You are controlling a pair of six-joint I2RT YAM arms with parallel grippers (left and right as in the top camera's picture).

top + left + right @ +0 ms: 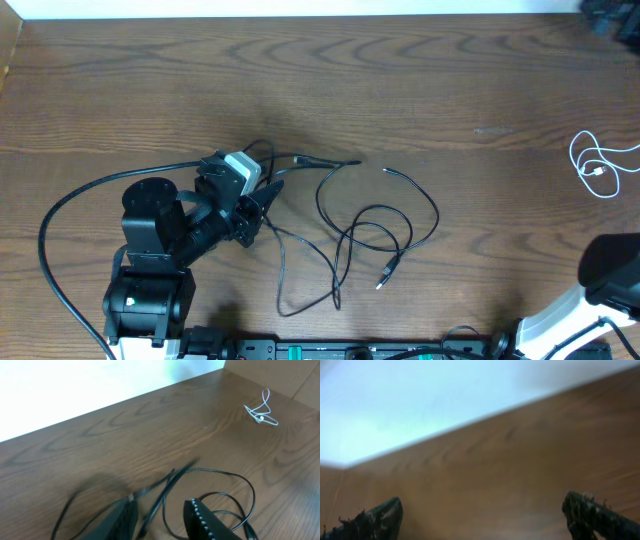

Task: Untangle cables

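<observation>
While the left arm (150,240) reaches from the near left corner toward the middle of the counter (450,80), the overhead view shows its left jaws pointing right at the left edge of the black cables (372,235). These cables lie in loose, overlapping loops in the middle of the counter, with one strand running right from beside the jaws to a plug end and another trailing toward the near edge. The white cable (598,165) lies coiled by the right edge, well apart from the black ones, and only part of the right arm (610,275) shows at the near right corner, its jaws blurred at the far right corner. From the left wrist view, the two fingers (202,519) stand partly apart low in the picture, and a black strand (165,492) runs through the gap between them without being pinched; more black loops curl just right of the right-hand finger, and the white cable (262,410) sits small at the far right. From the right wrist view, which is blurred, the fingers (375,520) stand wide apart at the two lower corners with nothing between them, above bare wood of the counter (520,470).
</observation>
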